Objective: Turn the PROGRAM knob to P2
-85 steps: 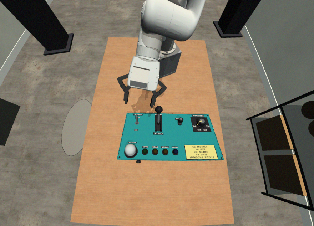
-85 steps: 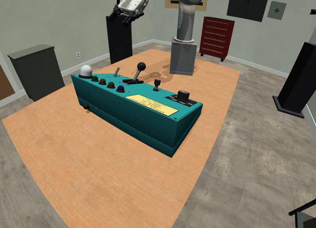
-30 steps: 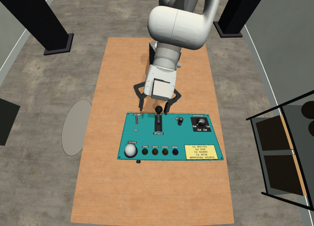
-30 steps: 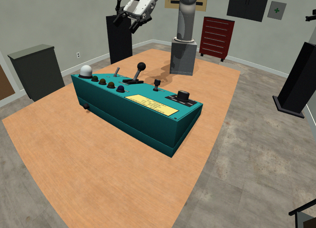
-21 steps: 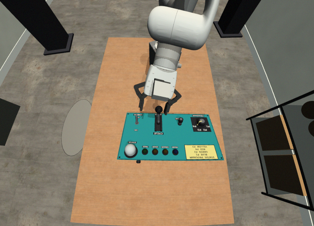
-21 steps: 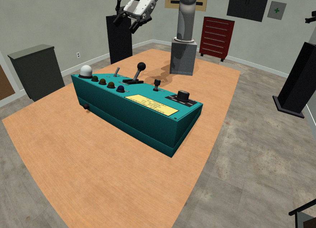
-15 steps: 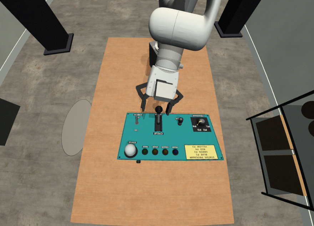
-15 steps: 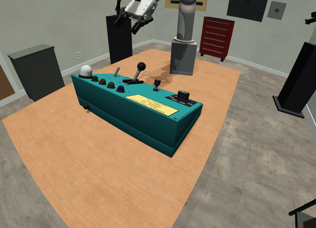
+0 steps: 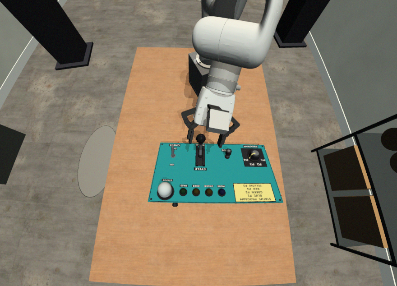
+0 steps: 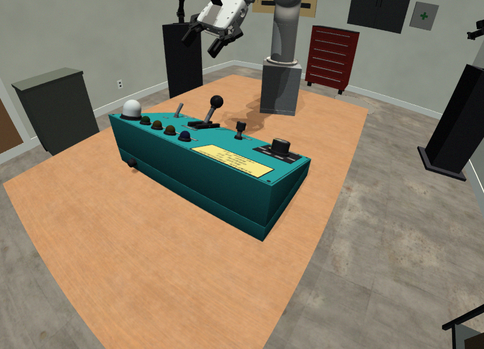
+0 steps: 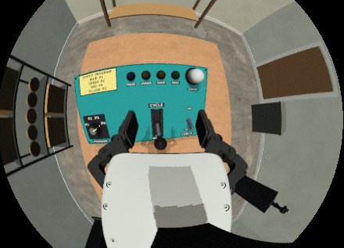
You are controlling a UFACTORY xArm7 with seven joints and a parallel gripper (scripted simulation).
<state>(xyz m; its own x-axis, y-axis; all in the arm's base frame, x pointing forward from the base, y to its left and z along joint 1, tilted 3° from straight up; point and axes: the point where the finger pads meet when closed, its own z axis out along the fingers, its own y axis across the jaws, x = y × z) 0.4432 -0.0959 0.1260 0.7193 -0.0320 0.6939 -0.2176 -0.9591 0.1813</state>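
I have the gripper [image 9: 205, 142] high above the table [image 9: 128, 231], with its fingers spread fully apart and nothing between them. In the top view it hangs over the console's [image 9: 221, 177] edge nearest the arm's base, and the two fingertips [image 9: 189, 138] sit either side of the black ball of the CYCLE lever [image 9: 200, 138]. The exterior view shows the gripper [image 10: 203, 34] is well above the console [image 10: 219, 177], touching nothing.

The console stands across the middle of the table, flat on its feet as far as I can tell. The PROGRAM knob [image 9: 252, 154] is at the console's corner nearest the arm's base, on the shelving side, on a black plate marked P1 to P4. Its yellow pointer is visible, but I cannot tell for certain which mark it points at. The knob [image 11: 94, 128] shows in the wrist view well off to the side of the fingers.

Between lever and knob stands a small black toggle [image 9: 228, 153]. The white STATUS dome [image 9: 165, 190] sits at the opposite corner, with four dark lamps [image 9: 196, 191] beside it.
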